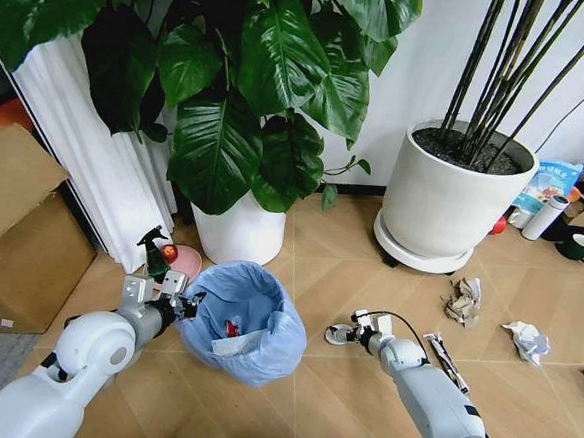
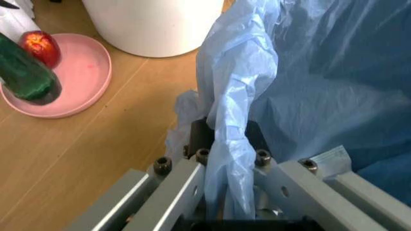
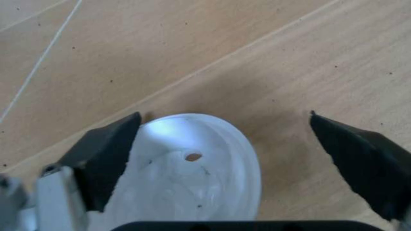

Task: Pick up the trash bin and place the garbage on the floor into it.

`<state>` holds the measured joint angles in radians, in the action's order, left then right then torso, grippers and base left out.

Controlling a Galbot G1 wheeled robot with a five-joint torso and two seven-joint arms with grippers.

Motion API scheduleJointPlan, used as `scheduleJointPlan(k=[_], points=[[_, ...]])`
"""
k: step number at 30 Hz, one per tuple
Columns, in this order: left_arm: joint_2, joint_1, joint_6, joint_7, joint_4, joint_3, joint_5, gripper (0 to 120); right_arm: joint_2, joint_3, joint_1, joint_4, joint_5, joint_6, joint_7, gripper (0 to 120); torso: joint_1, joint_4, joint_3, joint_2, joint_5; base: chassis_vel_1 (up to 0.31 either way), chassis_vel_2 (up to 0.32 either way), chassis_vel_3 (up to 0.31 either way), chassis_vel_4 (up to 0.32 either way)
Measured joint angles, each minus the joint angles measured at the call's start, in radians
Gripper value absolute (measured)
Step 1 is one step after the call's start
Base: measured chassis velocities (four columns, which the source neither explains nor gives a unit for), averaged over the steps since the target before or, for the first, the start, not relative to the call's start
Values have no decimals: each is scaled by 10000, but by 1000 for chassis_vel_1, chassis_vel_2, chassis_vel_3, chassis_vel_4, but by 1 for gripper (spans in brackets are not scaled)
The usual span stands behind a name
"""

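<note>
Head view, left to right: the left gripper (image 1: 184, 300) is clamped on the bag-lined rim of the trash bin (image 1: 250, 321), which sits on the floor (image 1: 329, 402) beside it. The right gripper (image 1: 344, 333) hovers low with fingers spread wide over a white disc (image 3: 192, 178) (one finger already at its edge). The disc lies flat, directly between the fingertips; paper wads (image 1: 464, 299) lie farther right.

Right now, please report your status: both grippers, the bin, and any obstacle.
Left gripper shut on trash bin rim. Right gripper open, low over white disc on floor. Paper wads farther right. No obstacle seen.
</note>
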<state>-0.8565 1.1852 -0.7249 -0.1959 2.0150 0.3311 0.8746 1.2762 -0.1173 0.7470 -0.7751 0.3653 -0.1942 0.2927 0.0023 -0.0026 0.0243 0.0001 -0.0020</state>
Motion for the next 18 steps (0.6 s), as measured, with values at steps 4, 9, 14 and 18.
scheduleJointPlan(k=[4, 9, 14, 18], points=[[-28, -4, 3, -9, -3, -35, -11, 0, -21, -82, 152, -75, -1, -8, -34, 76, 0, -1, 0, 0, -7, 0, 0, 0, 0], [-3, -3, 11, 13, -10, -39, -18, 0, -46, -168, 349, -230, 13, -3, -40, 57, -1, -3, -2, 1, -4, 0, 0, 0, 0], [15, -3, 17, 58, -13, -26, -26, 0, -51, -233, 460, -319, 29, -15, -38, 39, -1, -1, -2, 1, -1, 0, 0, 0, 0], [16, 14, 21, 79, -14, -26, -35, 0, -50, -258, 514, -353, 29, -39, -32, 24, -1, 0, -1, 1, 0, 0, 0, 0, 0]])
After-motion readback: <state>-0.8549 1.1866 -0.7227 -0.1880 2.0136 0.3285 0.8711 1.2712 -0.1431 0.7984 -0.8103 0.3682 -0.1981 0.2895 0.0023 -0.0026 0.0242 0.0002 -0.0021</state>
